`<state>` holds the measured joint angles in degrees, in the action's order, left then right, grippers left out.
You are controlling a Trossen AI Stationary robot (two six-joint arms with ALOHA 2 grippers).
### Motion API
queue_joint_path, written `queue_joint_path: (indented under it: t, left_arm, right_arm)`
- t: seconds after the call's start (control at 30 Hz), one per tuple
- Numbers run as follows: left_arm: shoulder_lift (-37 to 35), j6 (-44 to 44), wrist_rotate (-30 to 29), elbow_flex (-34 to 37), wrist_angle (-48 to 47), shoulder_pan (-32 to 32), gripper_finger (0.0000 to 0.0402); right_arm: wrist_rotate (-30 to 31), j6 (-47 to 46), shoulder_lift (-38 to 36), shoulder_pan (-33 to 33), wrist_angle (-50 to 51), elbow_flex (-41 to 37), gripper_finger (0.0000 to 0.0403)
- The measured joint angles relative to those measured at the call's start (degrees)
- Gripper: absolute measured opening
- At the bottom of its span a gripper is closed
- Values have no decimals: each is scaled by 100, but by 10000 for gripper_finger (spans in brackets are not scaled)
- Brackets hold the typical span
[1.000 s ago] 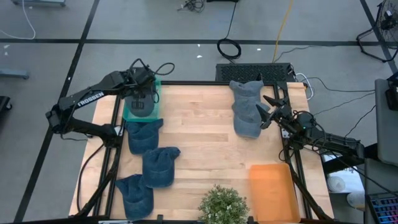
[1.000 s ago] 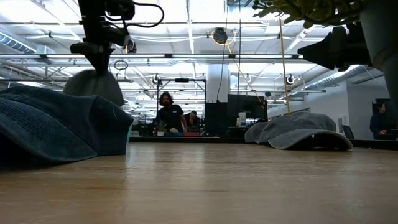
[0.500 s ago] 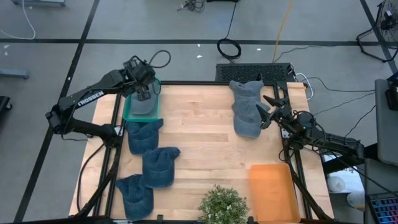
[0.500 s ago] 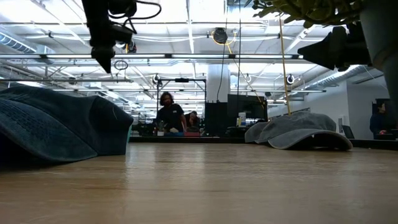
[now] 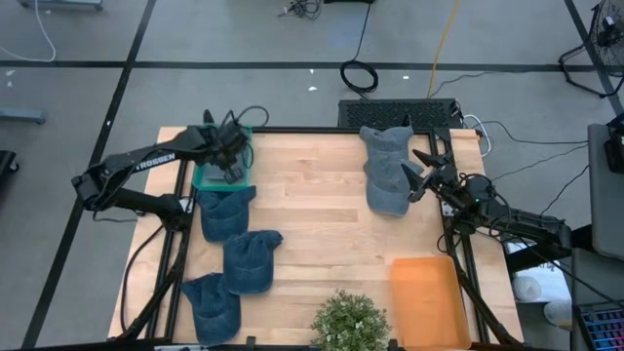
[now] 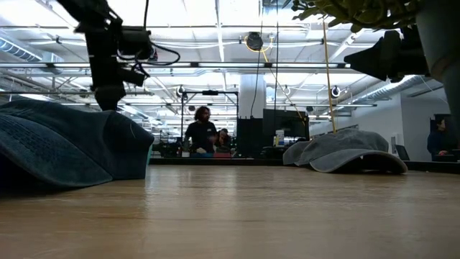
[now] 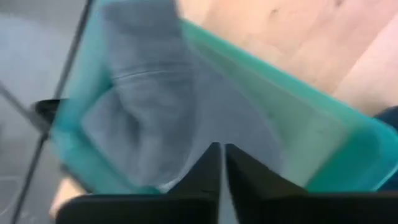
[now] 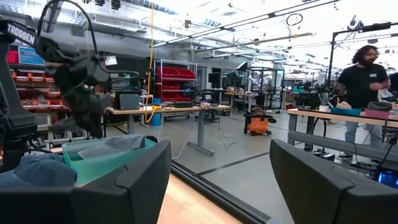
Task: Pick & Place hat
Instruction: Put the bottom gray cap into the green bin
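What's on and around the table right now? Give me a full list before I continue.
Grey hat: one, inside the teal bin.
Teal bin: one, far-left corner of the table.
Blue hats: three, in a line along the left edge, near side of the bin.
Grey hats: a pile, far-right area.
Orange tray: one, near-right corner.
Potted plant: one, green, near edge.
Person: one, dark top, in the room behind.
Left end effector: shut, over the bin.
Right end effector: open, beside the grey pile.

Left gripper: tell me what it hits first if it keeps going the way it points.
Probably the grey hat lying in the teal bin; the left gripper, fingers shut, points down at it. Depth is unclear.
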<state>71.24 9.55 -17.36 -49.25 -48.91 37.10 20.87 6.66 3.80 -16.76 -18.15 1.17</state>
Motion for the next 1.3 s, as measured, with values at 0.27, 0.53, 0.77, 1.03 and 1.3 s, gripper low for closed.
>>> queue_joint_path:
  t: [0.27, 0.53, 0.77, 1.03, 1.3]
  left_arm:
    - [0, -246, -72, 692, 717, 107, 7]
    - [-2, -713, -35, 918, 918, 420, 18]
    - [-2, -717, 118, 935, 1065, 424, 11]
    - [-2, -834, 191, 935, 1264, 424, 36]
    - [0, -1373, 180, 935, 1308, 424, 37]
  right_arm:
    - [1, 0, -1, 0, 0, 0, 261]
    - [1, 0, 1, -1, 0, 0, 260]
    - [1, 0, 0, 1, 0, 0, 262]
    - [1, 0, 0, -1, 0, 0, 259]
    - [1, 0, 0, 1, 0, 0, 262]
